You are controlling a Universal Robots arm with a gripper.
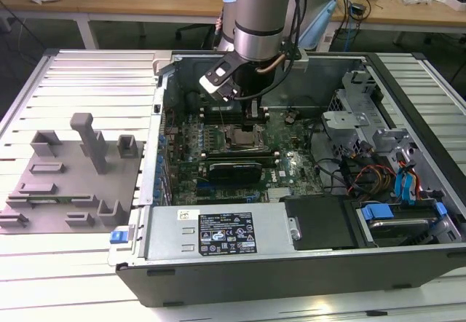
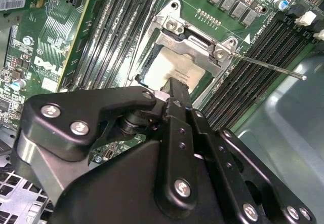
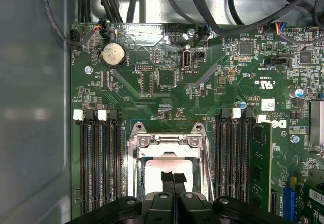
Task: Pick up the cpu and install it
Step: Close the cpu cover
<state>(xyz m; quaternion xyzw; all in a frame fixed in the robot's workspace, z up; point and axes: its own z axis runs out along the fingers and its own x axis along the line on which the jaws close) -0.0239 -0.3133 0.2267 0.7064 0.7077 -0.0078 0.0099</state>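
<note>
The arm (image 1: 262, 16) comes straight down from above into the open computer case (image 1: 291, 264), its wrist vertical over the motherboard (image 3: 167, 77) on the side toward the exterior view's left. The gripper (image 3: 172, 177) points down at the socket frame (image 3: 167, 141), and its 2 fingers (image 3: 167, 179) are pressed together with only a thin seam between them and nothing visibly pinched there.

The cpu (image 2: 172, 69) lies flat inside the socket frame, its silvery-white top showing on both sides of the fingertips. In the second wrist view the fingertips stand right at the cpu's near edge, but whether they touch its surface or hang just above it cannot be told. The gripper's black body covers the near part of the cpu and the frame in both wrist views. A thin lever rod (image 2: 268, 67) sticks out sideways from the frame over the memory slots (image 2: 253, 57).

In the exterior view the gripper's dark fingertips show just over the socket. Grey fixture blocks (image 1: 73, 169) sit well apart on the slatted table (image 1: 73, 74), beside the case toward the exterior view's left.
</note>
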